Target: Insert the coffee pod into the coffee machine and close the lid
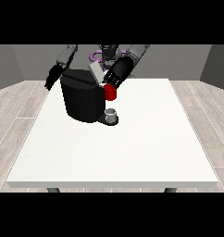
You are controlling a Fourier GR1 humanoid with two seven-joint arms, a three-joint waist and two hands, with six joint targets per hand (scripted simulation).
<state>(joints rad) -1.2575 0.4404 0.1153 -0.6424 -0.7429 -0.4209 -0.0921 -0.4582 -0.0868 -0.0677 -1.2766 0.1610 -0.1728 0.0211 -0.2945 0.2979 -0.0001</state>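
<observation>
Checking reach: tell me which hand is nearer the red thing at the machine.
Left. The hand at the view's right hovers just above the red thing at the machine. The hand at the view's left hangs beyond the coffee machine, on its far side.

coffee machine (81, 99) hides part of the robot's torso and the table (132, 152) behind it. fingers of hand at the view's right (115, 74) too small to tell. table legs mostly hidden.

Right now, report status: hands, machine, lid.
Robot hand at view's right over coffee machine, at raised lid. Robot hand at view's left hangs beside the machine. Red thing at the machine; grey thing below it.
</observation>
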